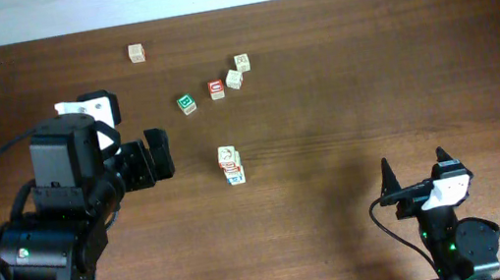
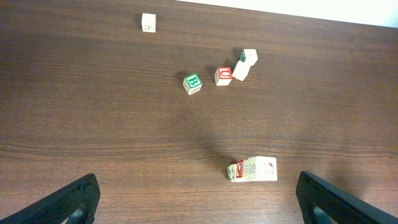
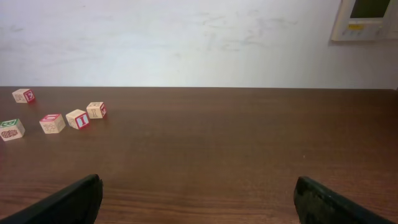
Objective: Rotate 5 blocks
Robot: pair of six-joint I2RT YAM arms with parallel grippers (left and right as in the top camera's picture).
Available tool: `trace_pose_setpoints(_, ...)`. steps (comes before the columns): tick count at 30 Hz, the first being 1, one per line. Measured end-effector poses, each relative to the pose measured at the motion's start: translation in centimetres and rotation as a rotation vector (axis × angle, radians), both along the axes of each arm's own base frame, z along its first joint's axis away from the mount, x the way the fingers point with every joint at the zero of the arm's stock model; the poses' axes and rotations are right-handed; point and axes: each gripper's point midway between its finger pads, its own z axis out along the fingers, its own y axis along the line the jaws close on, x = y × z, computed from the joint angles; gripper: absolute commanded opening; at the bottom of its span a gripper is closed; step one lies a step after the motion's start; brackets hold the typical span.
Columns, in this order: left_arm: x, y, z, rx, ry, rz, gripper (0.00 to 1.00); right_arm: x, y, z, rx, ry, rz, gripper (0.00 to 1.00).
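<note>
surface: dark wood table (image 1: pixel 340 77), white wall behind it. we count eight small letter cubes.

item: lone pale block (image 1: pixel 136 53), upper left of the overhead frame, well apart from the rest.

item: cluster, upper centre. green-marked block (image 1: pixel 241 62) sits just beside the second pale block (image 1: pixel 234 79). red block (image 1: pixel 217 89) and green b block (image 1: pixel 187 104) sit near them, and we judge those two are not ours to turn.

item: stack of three cubes at frame centre. red q block (image 2: pixel 239 168) is pressed against the blue-marked block (image 2: pixel 260 168).

item: left gripper (image 1: pixel 161 153), fingers spread wide, nothing between them, left of the centre stack.

item: right gripper (image 1: pixel 415 170), likewise spread and empty, lower right, well apart from every cube.

risks, as we judge them:
- closing on the stack may catch several cubes or topple one.
- a finger lowered into the tight cluster may shove the red block or the green b block.
- look-alike faces invite turning the wrong cube.
- the lone pale block lies far out, so a stretched reach may grip poorly.
</note>
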Motion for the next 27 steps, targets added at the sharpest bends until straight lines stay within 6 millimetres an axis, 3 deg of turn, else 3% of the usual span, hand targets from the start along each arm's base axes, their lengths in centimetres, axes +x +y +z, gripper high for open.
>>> trace_pose_setpoints(14,0.0,0.5,-0.1,0.020,-0.004,0.022,0.99,0.0,0.0,0.0,0.000,-0.001,0.000,0.98)
trace_pose_setpoints(21,-0.2,1.0,0.4,0.070,-0.302,-0.013,0.99,0.0,0.0,0.1,0.000,-0.005,0.000,0.98)
trace_pose_setpoints(23,-0.7,1.1,0.1,0.085,-0.465,-0.031,0.99,0.0,0.0,0.1,0.000,-0.006,0.000,0.98)
trace_pose_setpoints(27,-2.2,1.8,-3.0,0.111,-0.588,-0.034,0.99,0.0,0.0,0.1,0.000,-0.006,0.000,0.98)
